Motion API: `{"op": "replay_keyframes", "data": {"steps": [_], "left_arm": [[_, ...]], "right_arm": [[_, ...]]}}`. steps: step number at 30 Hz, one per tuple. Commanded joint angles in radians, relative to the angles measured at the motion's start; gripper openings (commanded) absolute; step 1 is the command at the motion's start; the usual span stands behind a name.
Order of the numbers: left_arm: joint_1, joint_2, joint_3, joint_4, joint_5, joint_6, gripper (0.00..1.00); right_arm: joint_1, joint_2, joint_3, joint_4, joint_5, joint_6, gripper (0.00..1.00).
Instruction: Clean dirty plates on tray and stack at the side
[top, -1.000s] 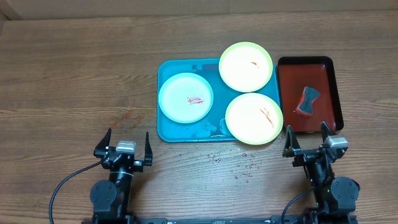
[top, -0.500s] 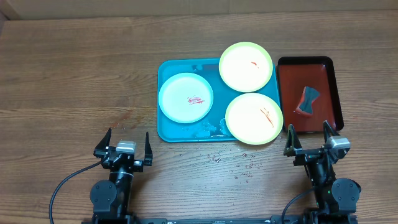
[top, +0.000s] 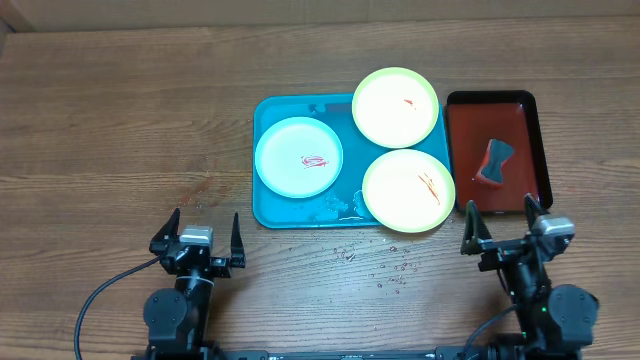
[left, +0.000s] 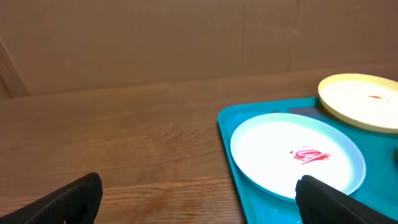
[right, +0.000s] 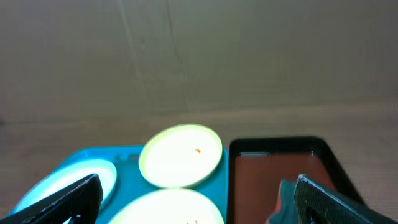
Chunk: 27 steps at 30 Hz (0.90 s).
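The turquoise tray (top: 268, 205) lies at the table's middle with three plates on it. A white plate (top: 298, 157) with a red smear sits at its left. Two pale yellow plates with green rims sit at its right, one at the back (top: 396, 105) and one at the front (top: 408, 190), both smeared red. My left gripper (top: 204, 222) stands open in front of the tray's left corner, with the white plate (left: 292, 155) ahead of it. Near the table's front right, my right gripper (top: 499, 212) is also open and holds nothing.
A dark red tray (top: 520, 125) with a black rim lies right of the turquoise one and holds a grey and red sponge (top: 493, 162). Foam (top: 335, 207) sits on the turquoise tray's front edge. Water drops (top: 385, 270) dot the wood in front of it.
My right arm has shifted a little to the right. The left arm has barely moved. Plates and sponge lie where they were.
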Motion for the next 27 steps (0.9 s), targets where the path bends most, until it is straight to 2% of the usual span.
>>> {"op": "replay_keyframes", "data": {"steps": [1,7,14,16,17,22,25,27], "left_arm": [[0.004,0.042,0.109,-0.034,0.019,-0.038,1.0],[0.004,0.26,0.315,-0.105,0.089,-0.037,1.0],[0.002,0.634,0.634,-0.206,0.186,-0.038,1.0],[-0.005,0.755,0.758,-0.29,0.191,-0.038,1.0],[-0.023,0.865,0.881,-0.373,0.188,-0.038,1.0],[-0.086,1.135,1.21,-0.608,0.167,-0.038,1.0],[-0.142,1.361,1.498,-0.821,0.153,-0.038,1.0],[-0.154,1.438,1.575,-0.883,0.167,-0.037,1.0]], "right_arm": [[0.005,0.087,0.113,0.0,-0.007,0.002,1.0],[0.005,0.301,0.311,-0.025,-0.019,0.003,1.0],[0.004,0.569,0.584,-0.209,-0.027,0.007,1.0],[0.0,0.657,0.676,-0.284,-0.05,0.007,1.0],[-0.014,0.732,0.753,-0.356,-0.082,0.007,1.0],[-0.087,0.941,0.969,-0.56,-0.192,0.007,1.0],[-0.164,1.114,1.147,-0.733,-0.316,0.006,1.0],[-0.195,1.173,1.202,-0.784,-0.359,0.006,1.0]]}}
